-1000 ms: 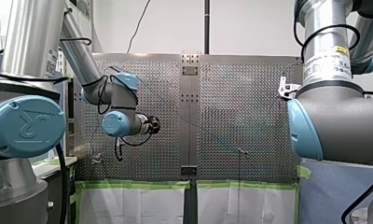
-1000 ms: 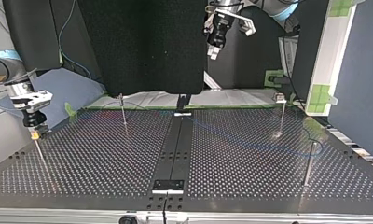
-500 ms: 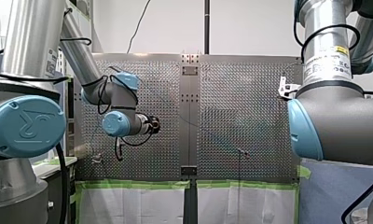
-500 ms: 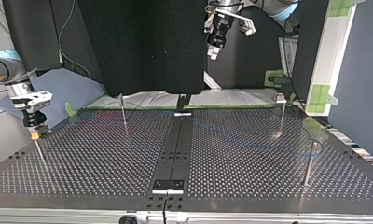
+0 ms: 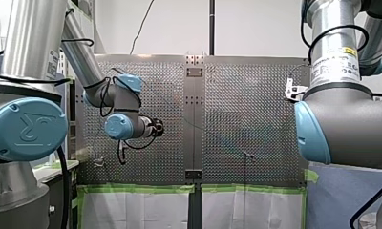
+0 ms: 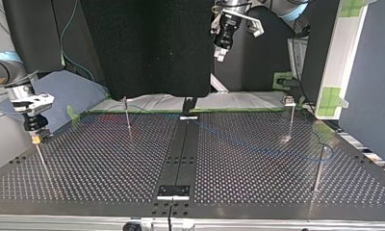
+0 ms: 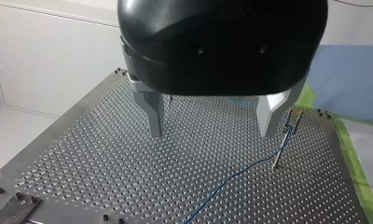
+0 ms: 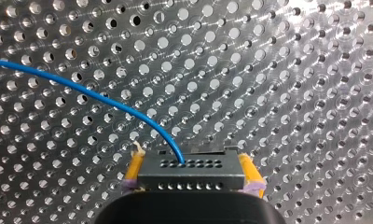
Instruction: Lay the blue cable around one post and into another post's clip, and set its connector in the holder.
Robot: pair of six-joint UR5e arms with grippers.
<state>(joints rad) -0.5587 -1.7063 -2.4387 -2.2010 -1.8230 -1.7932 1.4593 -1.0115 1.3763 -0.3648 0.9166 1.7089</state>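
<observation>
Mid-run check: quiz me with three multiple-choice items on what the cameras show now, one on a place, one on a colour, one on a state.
1. Where is the black connector?
A dangling free
B between my right hand's pads
C in my left hand

2. What colour are those pads?
A beige
B black
C yellow

3. How is my left hand?
A open, holding nothing
B shut on the connector
C shut tight, empty

Answers:
1 B: the right wrist view shows a pad pressed against each side of it.
2 C: both pads show yellow there.
3 A: the left wrist view shows its metal fingers apart with nothing between them.
</observation>
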